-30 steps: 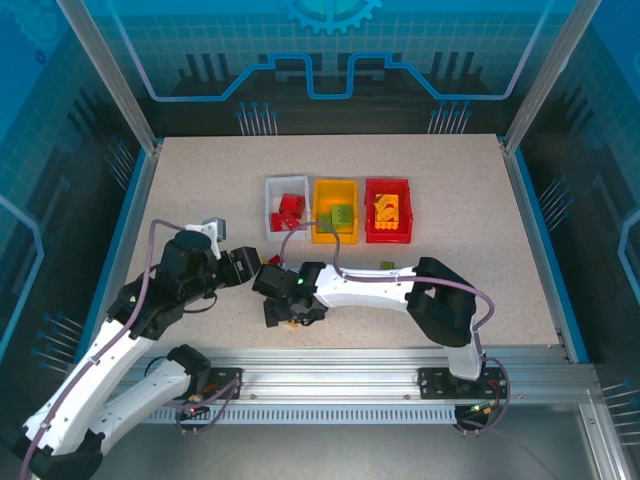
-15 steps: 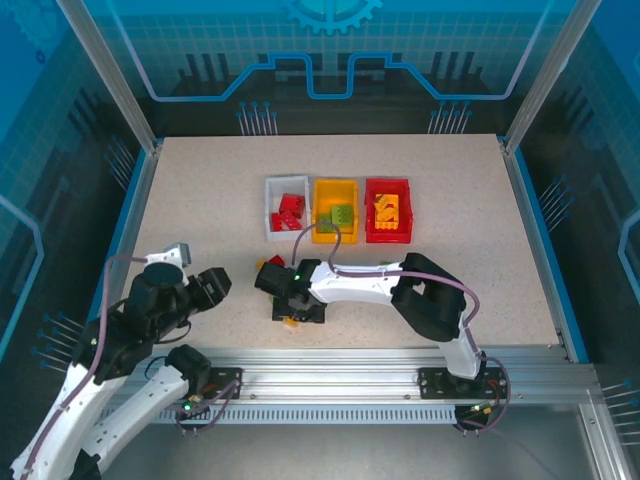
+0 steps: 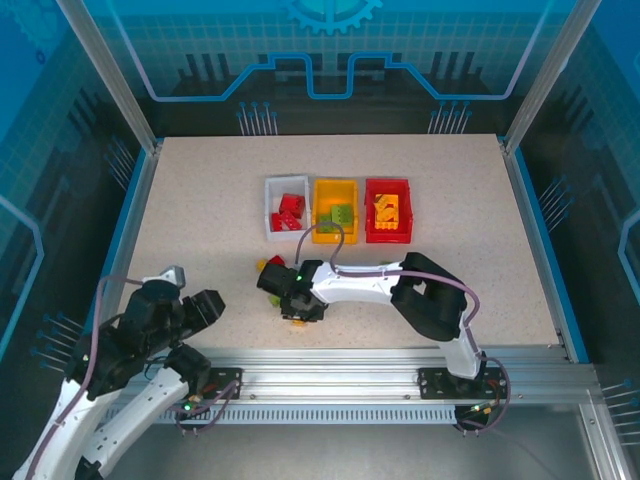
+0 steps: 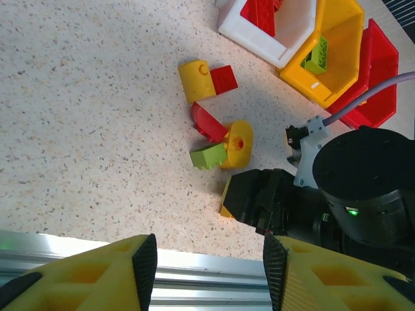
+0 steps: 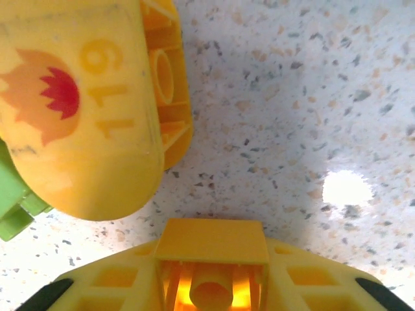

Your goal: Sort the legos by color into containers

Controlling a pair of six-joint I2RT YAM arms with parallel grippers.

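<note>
Bright, even light; soft close-up blur

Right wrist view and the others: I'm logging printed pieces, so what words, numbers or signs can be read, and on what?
"119", turned sideways: on the rounded yellow piece, beside a red-and-orange flame picture.
Bins and other bricks: no readable marks.

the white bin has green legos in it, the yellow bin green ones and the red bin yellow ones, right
No: the white bin holds red legos, not green, as the top external view shows. The yellow bin does hold green legos and the red bin yellow legos.
</note>
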